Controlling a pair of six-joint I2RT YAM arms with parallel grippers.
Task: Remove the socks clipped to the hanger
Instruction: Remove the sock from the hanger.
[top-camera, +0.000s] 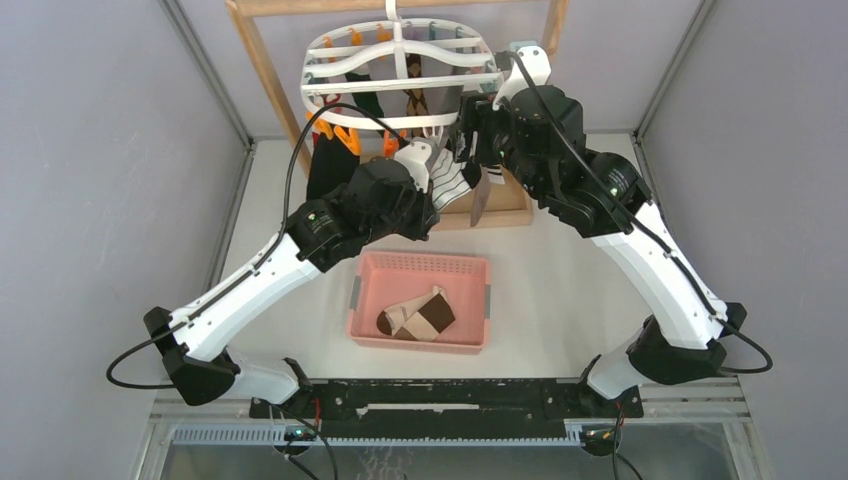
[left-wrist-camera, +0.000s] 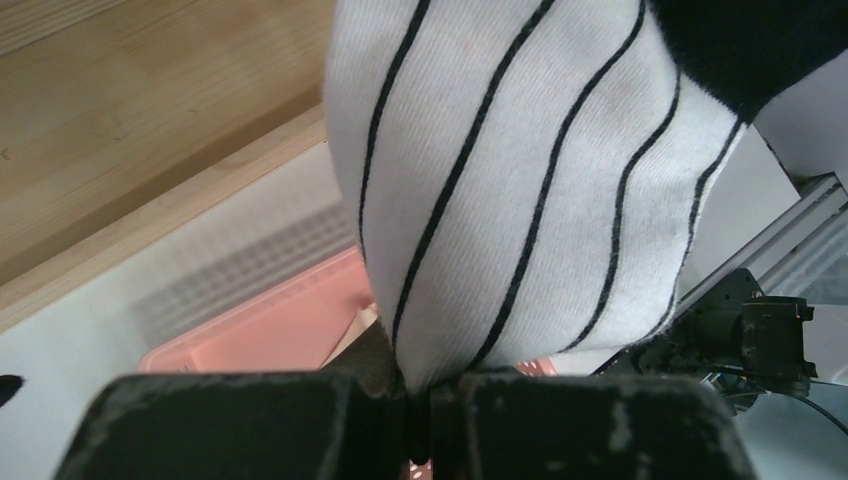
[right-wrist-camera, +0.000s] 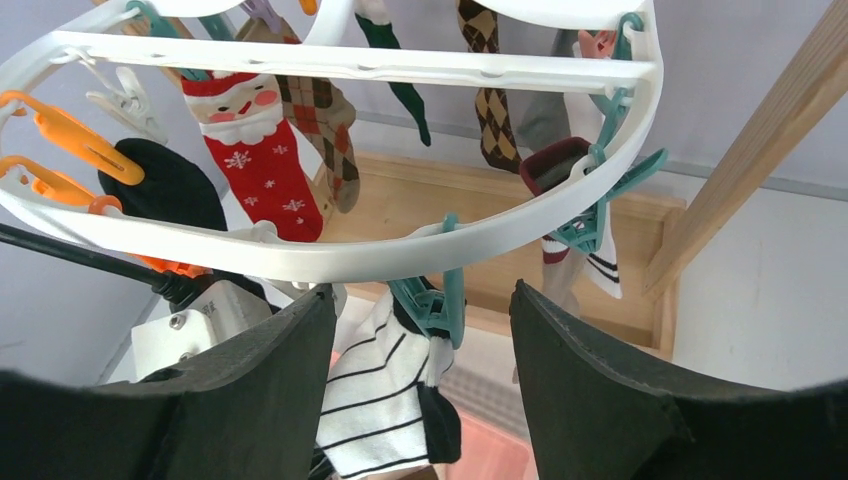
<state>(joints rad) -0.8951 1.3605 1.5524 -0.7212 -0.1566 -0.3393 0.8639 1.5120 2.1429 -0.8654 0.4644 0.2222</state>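
Observation:
The white hanger (top-camera: 330, 85) hangs from the wooden frame with several socks clipped under it. My left gripper (top-camera: 432, 185) is shut on the lower end of a white black-striped sock (left-wrist-camera: 520, 180), which is pinched between its fingers (left-wrist-camera: 330, 420). The sock's top is still held in a teal clip (right-wrist-camera: 432, 300) under the hanger rim (right-wrist-camera: 400, 255). My right gripper (right-wrist-camera: 422, 292) is open, its two fingers on either side of that clip without touching it. In the top view the right gripper (top-camera: 470, 140) sits at the hanger's front right edge.
A pink basket (top-camera: 420, 262) below holds a beige-and-brown sock (top-camera: 420, 315). A red Santa sock (right-wrist-camera: 255, 160), a black sock (right-wrist-camera: 165, 185), argyle socks (right-wrist-camera: 490, 110) and a striped one (right-wrist-camera: 590, 260) still hang. The wooden frame's post (right-wrist-camera: 750, 160) stands to the right.

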